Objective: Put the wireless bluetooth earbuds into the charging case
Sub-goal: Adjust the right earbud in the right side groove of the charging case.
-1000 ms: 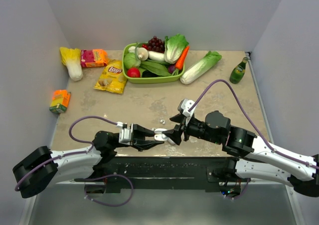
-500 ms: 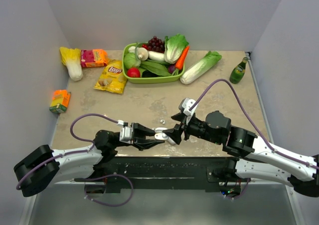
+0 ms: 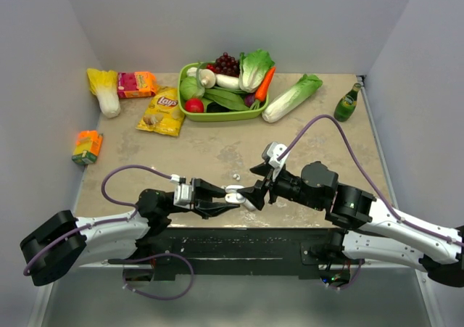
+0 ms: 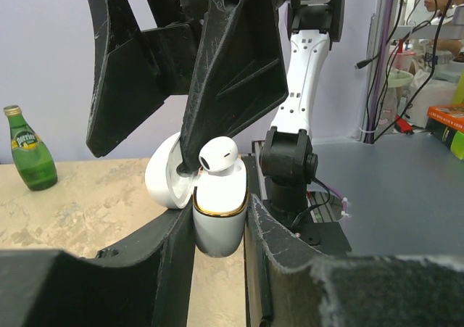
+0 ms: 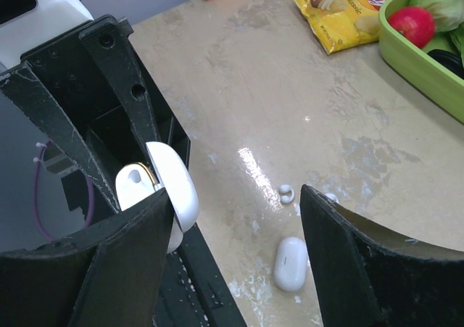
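Note:
My left gripper is shut on a white charging case with a gold rim, held upright with its lid open. One white earbud sits in the case's top opening. My right gripper is open, and one of its black fingers reaches down to the case just beside that earbud. In the top view the grippers meet at the case by the table's near edge. A loose earbud lies on the table, and another small white piece shows beside the right finger.
A second, closed white case lies on the table below my right gripper. A green tray of vegetables, a chips bag, a cabbage and a green bottle stand at the back. An orange carton is at the left.
My right gripper has edged very slightly to the right. The left gripper still holds the open case in the same place.

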Robot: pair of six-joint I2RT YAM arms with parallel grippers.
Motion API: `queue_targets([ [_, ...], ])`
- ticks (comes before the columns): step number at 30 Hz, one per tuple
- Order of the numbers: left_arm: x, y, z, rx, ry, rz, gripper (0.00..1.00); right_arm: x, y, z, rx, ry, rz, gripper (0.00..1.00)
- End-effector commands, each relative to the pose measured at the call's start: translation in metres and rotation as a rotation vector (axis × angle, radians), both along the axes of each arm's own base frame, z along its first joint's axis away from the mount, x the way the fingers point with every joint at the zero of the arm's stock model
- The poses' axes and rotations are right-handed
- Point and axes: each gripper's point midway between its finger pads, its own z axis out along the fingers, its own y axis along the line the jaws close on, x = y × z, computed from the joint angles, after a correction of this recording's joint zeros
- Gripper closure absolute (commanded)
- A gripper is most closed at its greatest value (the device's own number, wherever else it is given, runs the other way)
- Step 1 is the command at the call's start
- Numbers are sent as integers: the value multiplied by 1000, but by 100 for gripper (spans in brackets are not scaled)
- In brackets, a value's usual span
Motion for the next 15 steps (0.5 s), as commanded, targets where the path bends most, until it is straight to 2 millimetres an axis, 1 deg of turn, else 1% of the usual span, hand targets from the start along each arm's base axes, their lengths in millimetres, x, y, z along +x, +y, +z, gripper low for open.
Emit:
queue_targets([
  [1, -16, 29, 81, -316, -215, 22, 100, -8, 3, 54, 150, -37, 31, 25],
  [4, -15, 27, 80, -311, -211, 21, 100, -10, 0, 57, 166, -35, 33, 24],
  [8, -14, 25, 78, -303, -202, 18, 100, -7, -5, 63, 202, -40, 5, 23],
  [11, -13, 24, 77, -301, -198, 18, 100, -6, -8, 71, 249, -41, -13, 22],
  [15, -13, 24, 78, -302, -200, 15, 100, -4, -7, 78, 276, -41, -23, 21],
])
